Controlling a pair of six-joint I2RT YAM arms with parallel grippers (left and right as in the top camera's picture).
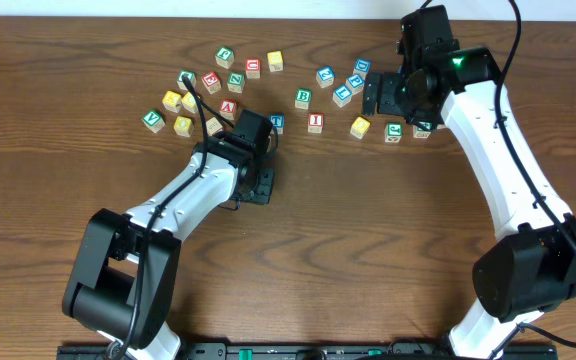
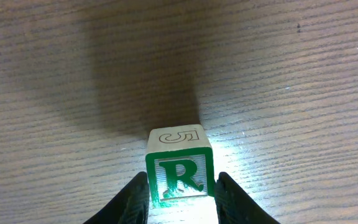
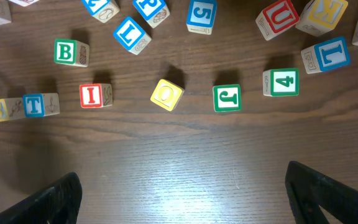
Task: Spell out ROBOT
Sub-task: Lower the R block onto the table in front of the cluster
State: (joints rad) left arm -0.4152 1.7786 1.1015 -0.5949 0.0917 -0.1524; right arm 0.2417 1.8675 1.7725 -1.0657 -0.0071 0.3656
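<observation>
In the left wrist view a green R block [image 2: 180, 174] stands on the wood table between the fingers of my left gripper [image 2: 182, 186], which close on its two sides. In the overhead view that gripper [image 1: 258, 186] is below the block cluster and hides the R block. My right gripper [image 3: 182, 180] is open and empty, hovering over the table [image 1: 380, 95]. Ahead of it lie a yellow O block [image 3: 167, 94], a green B block [image 3: 70, 53] and a blue T block [image 3: 35, 104]. The O block also shows in the overhead view [image 1: 360, 127].
Other letter blocks lie scattered across the far half of the table: red I [image 3: 96, 95], green J [image 3: 227, 98], green 4 [image 3: 281, 81], blue L [image 3: 325, 55], red U [image 3: 281, 17]. A second cluster [image 1: 198, 90] sits at the far left.
</observation>
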